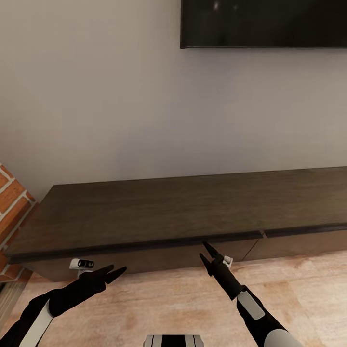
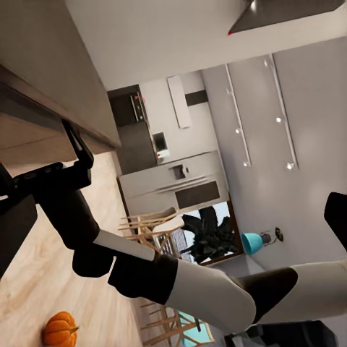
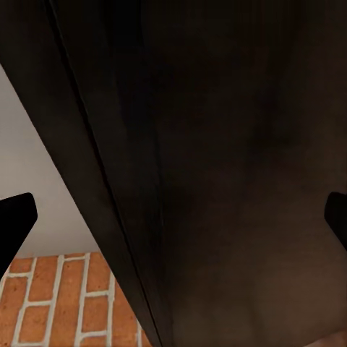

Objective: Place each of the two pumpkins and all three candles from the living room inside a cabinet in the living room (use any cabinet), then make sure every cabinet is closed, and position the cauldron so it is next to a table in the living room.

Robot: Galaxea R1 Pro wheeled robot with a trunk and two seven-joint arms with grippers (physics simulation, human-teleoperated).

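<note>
The long dark-brown cabinet [image 1: 183, 212] runs along the wall, its flat drawer fronts [image 1: 159, 258] looking flush. My right gripper [image 1: 206, 255] is open, its tips just short of the front under the top's edge. The right wrist view has the dark cabinet front [image 3: 217, 181] very close, with one fingertip [image 3: 14, 224] at each side. My left gripper [image 1: 114, 273] is open, low over the floor before the cabinet's left end. One orange pumpkin [image 2: 60, 329] lies on the wooden floor behind my right arm [image 2: 181, 278]. The candles, the cauldron and the table are out of view.
A red brick wall [image 1: 12, 202] stands at the cabinet's left end. A dark screen [image 1: 262, 23] hangs on the wall above. Light wooden floor [image 1: 159, 299] stretches in front. The left wrist view looks back at wooden chairs [image 2: 152, 228], a plant and grey kitchen units.
</note>
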